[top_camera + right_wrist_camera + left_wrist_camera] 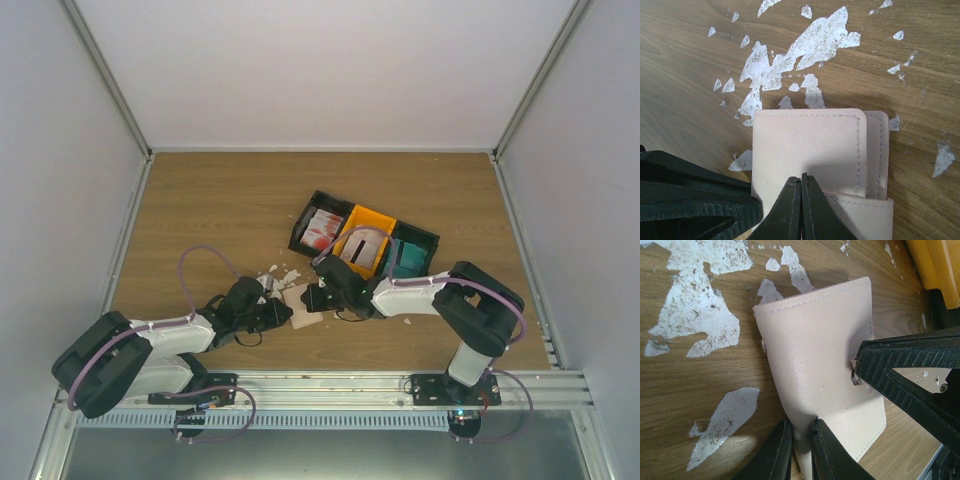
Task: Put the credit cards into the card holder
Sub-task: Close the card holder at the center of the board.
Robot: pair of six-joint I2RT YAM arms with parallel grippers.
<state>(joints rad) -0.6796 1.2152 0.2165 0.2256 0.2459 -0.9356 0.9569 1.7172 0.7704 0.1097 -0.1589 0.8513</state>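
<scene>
As left pincer (800, 425) grips, card holder (815, 340) bends.

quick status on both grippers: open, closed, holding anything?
Left gripper: closed on the edge of the card holder.
Right gripper: closed, tips down on the card holder, gripping a small part of it by the snap.

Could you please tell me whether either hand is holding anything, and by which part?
The left hand pinches the card holder by one edge. The right hand is shut, tips on the holder's face, gripping a small part of it by the snap.
</scene>
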